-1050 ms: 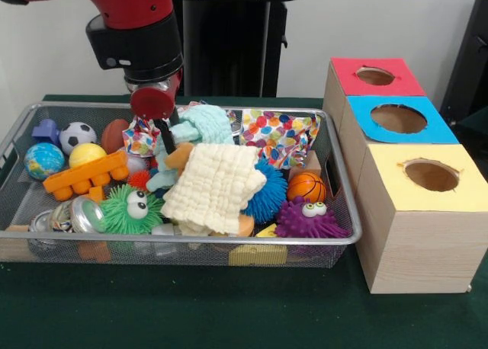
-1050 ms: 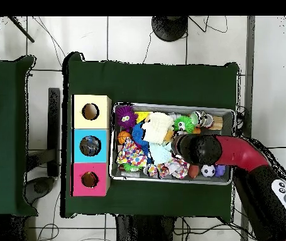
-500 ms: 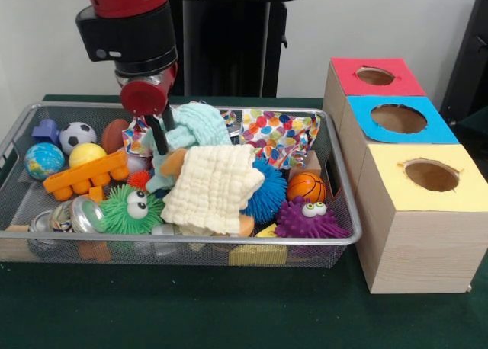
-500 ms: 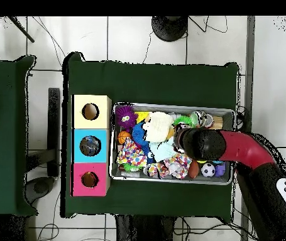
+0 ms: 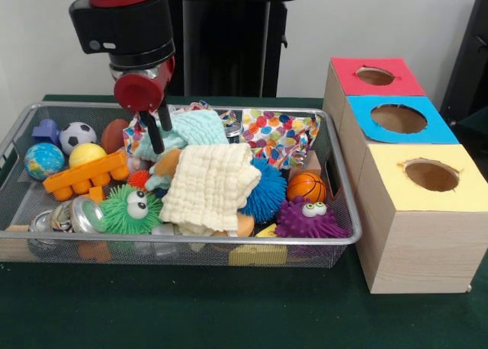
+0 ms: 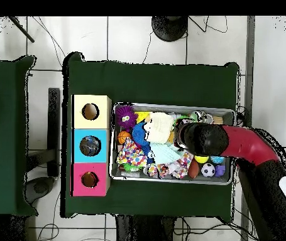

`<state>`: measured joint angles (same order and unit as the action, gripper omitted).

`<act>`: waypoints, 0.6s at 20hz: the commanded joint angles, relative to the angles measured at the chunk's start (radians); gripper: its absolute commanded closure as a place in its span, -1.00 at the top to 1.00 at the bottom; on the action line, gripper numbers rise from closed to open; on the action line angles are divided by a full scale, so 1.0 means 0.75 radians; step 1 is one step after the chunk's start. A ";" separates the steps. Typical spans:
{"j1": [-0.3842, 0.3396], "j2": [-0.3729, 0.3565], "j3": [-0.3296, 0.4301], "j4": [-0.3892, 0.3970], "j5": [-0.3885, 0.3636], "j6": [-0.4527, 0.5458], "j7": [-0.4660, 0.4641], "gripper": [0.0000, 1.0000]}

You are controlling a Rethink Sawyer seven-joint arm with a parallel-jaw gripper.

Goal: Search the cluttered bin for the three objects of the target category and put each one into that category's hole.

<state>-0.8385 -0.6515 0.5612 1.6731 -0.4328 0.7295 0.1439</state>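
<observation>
A wire mesh bin (image 5: 191, 241) holds a jumble of toys and cloths. My gripper (image 5: 156, 132) hangs over its back left part, fingers wide open, at the left edge of a pale teal cloth (image 5: 194, 126). That cloth lies on the pile below the fingers. A cream waffle cloth (image 5: 210, 185) lies in front of it. A polka-dot cloth (image 5: 278, 136) lies at the back right. Three boxes with holes stand right of the bin: red (image 5: 376, 76), blue (image 5: 399, 119), yellow (image 5: 431, 175). From overhead the arm's head (image 6: 195, 138) hides the fingers; the teal cloth (image 6: 165, 152) shows beside it.
In the bin lie an orange block toy (image 5: 85, 174), a green fuzzy creature (image 5: 131, 208), a purple one (image 5: 309, 218), a blue spiky ball (image 5: 267, 193), a small basketball (image 5: 306, 187), a soccer ball (image 5: 77, 136), a globe ball (image 5: 43, 160) and cans (image 5: 72, 216).
My gripper has risen and shifted left over the bin. The teal cloth lies on the pile below it.
</observation>
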 commanded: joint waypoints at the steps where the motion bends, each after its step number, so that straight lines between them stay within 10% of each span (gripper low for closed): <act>1: 0.054 -0.092 -0.023 -0.112 0.065 0.260 0.176 1.00; 12: 0.034 0.017 -0.013 -0.111 0.024 0.138 0.135 1.00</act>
<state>-0.8164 -0.6956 0.5604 1.6203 -0.4084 0.7961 0.1439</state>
